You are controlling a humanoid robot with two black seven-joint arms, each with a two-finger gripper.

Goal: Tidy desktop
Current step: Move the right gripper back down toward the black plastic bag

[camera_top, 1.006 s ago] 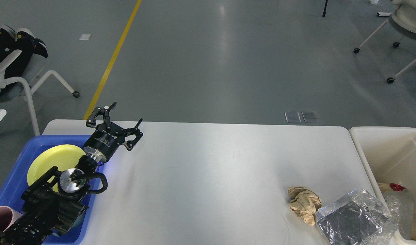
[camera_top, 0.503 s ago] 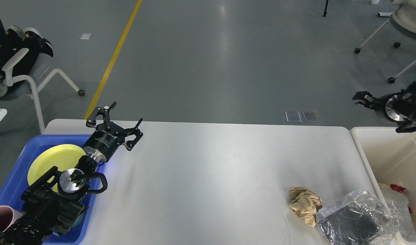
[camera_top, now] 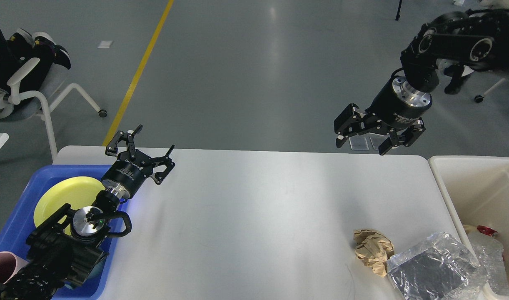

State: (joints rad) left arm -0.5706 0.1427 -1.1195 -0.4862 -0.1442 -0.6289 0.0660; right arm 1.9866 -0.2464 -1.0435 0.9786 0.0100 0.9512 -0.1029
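Spread across the lower view: one white desktop, carrying one crumpled brown paper ball and one clear plastic wrapper near its right end. One blue tray at left with one yellow plate; one beige bin at right. Left gripper spread wide, empty, above the far left corner. Right gripper also parted, empty, raised over the far edge.

Smooth glossy desktop, crumpled brown paper, crinkly clear plastic wrap

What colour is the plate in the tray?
Yellow plate, seen best in the head view.
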